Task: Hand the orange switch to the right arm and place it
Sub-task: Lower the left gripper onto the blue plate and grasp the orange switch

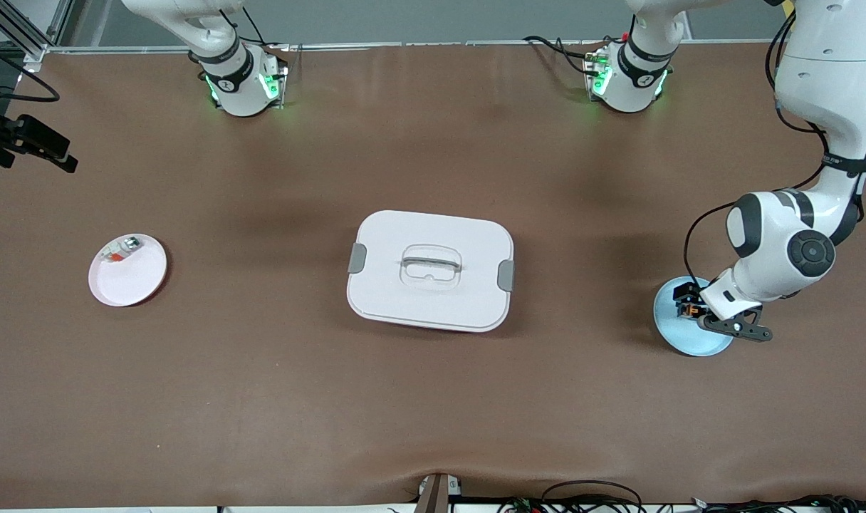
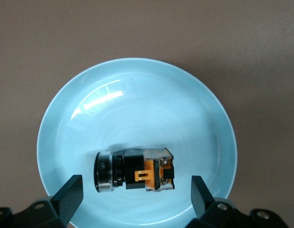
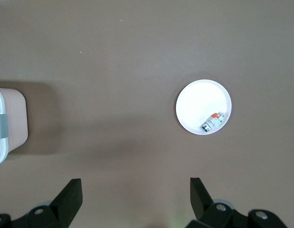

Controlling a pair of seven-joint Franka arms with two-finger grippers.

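Task barely begun: orange switch (image 2: 135,171) lies ungrasped on the blue plate (image 2: 137,90) between the spread left gripper (image 2: 136,195); right gripper (image 3: 135,199), also spread, waits high over the table.

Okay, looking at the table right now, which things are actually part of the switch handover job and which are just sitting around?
Part of the job:
- orange switch, lying in the blue plate
- left gripper, open, over that plate
- right gripper, open, waiting up high

Just lying about:
- white lidded box
- white plate holding a silvery-white piece

arms (image 1: 817,107) — white shells, black joints | bases (image 1: 242,84) — green lights | fingers (image 2: 71,194) — black
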